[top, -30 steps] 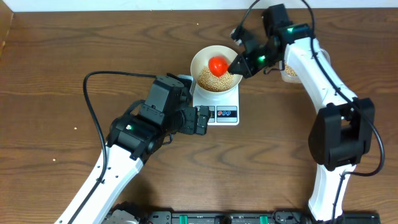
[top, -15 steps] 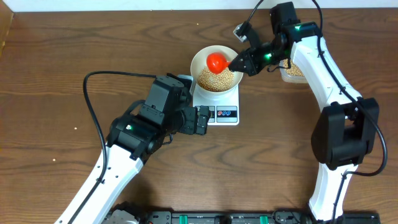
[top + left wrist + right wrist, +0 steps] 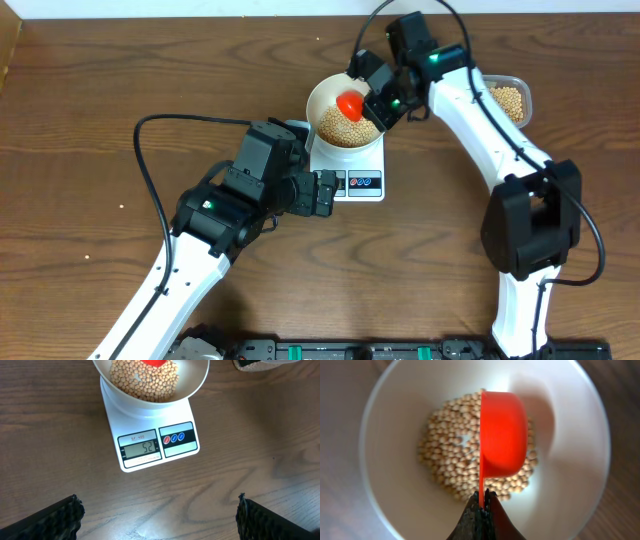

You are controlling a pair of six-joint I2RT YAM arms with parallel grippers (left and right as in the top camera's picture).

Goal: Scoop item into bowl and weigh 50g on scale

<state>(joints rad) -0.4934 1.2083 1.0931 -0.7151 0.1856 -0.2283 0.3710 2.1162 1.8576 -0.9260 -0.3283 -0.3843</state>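
Observation:
The cream-white bowl (image 3: 325,96) sits on the white scale (image 3: 352,182) and holds a pile of tan beans (image 3: 343,125). In the left wrist view the scale (image 3: 150,450) reads 52 below the bowl (image 3: 195,382) and its beans (image 3: 145,382). My right gripper (image 3: 378,103) is shut on the handle of a red scoop (image 3: 349,102), held over the bowl. In the right wrist view the gripper (image 3: 481,497) holds the scoop (image 3: 502,435) turned on its side above the beans (image 3: 445,455) in the bowl (image 3: 385,420). My left gripper (image 3: 159,517) is open and empty, in front of the scale.
A clear plastic tub (image 3: 507,100) with more beans stands right of the bowl, past the right arm. The left arm lies left of the scale, its wrist close to the scale's front left corner.
The right arm has swung left and its wrist has turned, uncovering the tub. The red scoop stays over the bowl. The left arm has not moved.

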